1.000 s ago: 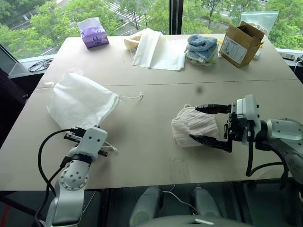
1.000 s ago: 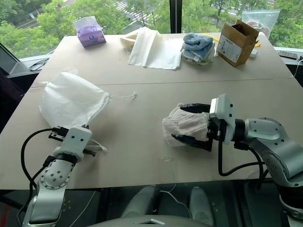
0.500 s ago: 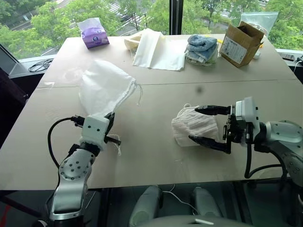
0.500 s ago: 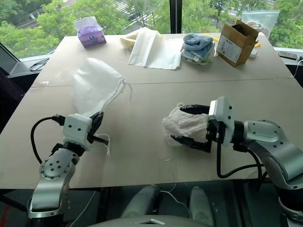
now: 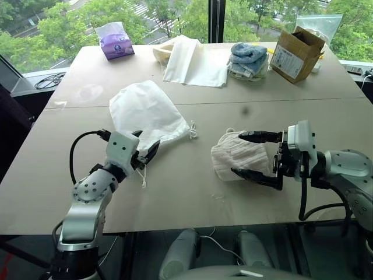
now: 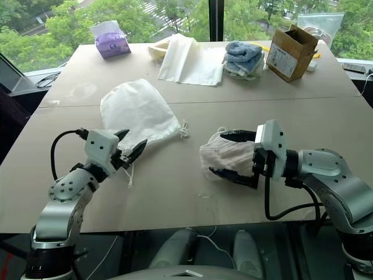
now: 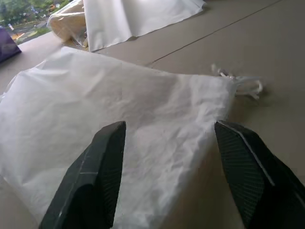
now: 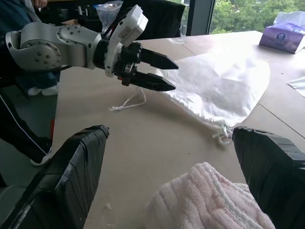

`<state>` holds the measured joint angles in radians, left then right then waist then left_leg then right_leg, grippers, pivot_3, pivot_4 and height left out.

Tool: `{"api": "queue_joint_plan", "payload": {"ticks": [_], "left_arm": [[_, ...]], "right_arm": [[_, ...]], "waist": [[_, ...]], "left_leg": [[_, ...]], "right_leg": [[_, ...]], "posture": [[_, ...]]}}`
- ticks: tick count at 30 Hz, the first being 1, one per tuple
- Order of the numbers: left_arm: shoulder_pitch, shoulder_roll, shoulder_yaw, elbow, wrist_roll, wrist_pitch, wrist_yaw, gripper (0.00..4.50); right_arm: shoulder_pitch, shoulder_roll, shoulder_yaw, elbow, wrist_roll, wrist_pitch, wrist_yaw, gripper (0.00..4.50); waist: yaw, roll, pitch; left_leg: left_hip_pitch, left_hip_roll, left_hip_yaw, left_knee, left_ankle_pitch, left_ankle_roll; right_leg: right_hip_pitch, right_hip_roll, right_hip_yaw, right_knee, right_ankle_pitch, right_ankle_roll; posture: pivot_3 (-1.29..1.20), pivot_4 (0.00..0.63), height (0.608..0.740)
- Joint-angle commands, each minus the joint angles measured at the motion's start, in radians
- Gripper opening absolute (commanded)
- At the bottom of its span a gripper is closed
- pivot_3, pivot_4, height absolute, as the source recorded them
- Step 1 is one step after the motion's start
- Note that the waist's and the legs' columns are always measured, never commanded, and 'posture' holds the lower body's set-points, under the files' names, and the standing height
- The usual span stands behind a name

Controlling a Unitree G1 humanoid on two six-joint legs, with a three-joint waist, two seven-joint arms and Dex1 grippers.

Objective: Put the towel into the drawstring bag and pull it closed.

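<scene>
- Left gripper [image 5: 148, 153]: open, empty, just beside the near edge of the drawstring bag [image 5: 148, 111]; no contact visible.
- Drawstring bag: flat on the table [image 5: 175, 192], gathered mouth and knotted cord [image 5: 191, 129] turned toward the towel [image 5: 239, 156]; a second cord [image 5: 144, 177] trails below the left gripper. Placement likely chosen to bring the mouth near the towel for loading.
- Right gripper [image 5: 250, 155]: open wide, both fingers hovering over the towel, not around it. Probably staged for pickup.
- Towel: on the table, right of the bag, close to its mouth.
- Left wrist view: bag fabric wrinkled and lying closed; mouth not spread, a detail unclear from the head views.
- Right wrist view: the left gripper's spread fingers in side profile, clear of the bag, plus a person off the table's left end.
- Judgement: mouth must be opened before insertion.
</scene>
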<state>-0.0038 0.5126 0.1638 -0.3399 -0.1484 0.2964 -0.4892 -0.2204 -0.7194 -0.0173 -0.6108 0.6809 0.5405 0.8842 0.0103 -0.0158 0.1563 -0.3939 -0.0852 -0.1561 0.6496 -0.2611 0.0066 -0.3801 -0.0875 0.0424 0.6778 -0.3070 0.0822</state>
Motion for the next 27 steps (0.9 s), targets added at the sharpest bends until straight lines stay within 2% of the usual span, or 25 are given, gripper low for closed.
{"api": "queue_joint_plan", "payload": {"ticks": [1, 7, 17, 27], "left_arm": [[0.024, 0.031, -0.033, 0.006, 0.055, -0.066, -0.013, 3.88], [0.068, 0.119, -0.070, 0.038, 0.228, -0.223, 0.015, 3.88], [0.149, 0.098, -0.054, 0.063, 0.377, -0.358, 0.150, 3.88], [0.101, 0.053, -0.037, 0.133, 0.416, -0.357, 0.235, 3.88]], "right_arm": [[0.011, -0.001, -0.027, -0.038, 0.014, -0.013, -0.006, 4.50], [0.009, 0.001, -0.026, -0.035, 0.014, -0.015, -0.009, 4.50], [0.014, -0.004, -0.025, -0.036, 0.022, -0.010, -0.002, 4.50], [0.001, -0.008, -0.023, -0.026, 0.021, -0.008, 0.004, 4.50]], "waist": [[-0.001, 0.000, 0.000], [0.001, 0.000, 0.000], [0.002, 0.000, 0.000], [0.001, 0.000, 0.000]], "left_leg": [[0.000, 0.000, 0.000, 0.000, 0.000, 0.000], [0.000, 0.000, -0.001, 0.000, 0.000, 0.000], [0.000, 0.000, -0.001, -0.001, 0.000, 0.000], [0.000, 0.000, -0.001, 0.000, 0.000, 0.000]], "right_leg": [[0.000, 0.000, 0.000, 0.000, 0.000, 0.000], [0.000, -0.001, 0.000, 0.000, 0.000, 0.000], [0.000, -0.002, 0.000, 0.000, 0.000, 0.000], [0.000, -0.001, -0.001, 0.000, 0.000, 0.000]], "posture": [[0.00, 0.150, 0.740], [0.00, 0.150, 0.740], [0.00, 0.150, 0.740], [0.00, 0.150, 0.740]]}}
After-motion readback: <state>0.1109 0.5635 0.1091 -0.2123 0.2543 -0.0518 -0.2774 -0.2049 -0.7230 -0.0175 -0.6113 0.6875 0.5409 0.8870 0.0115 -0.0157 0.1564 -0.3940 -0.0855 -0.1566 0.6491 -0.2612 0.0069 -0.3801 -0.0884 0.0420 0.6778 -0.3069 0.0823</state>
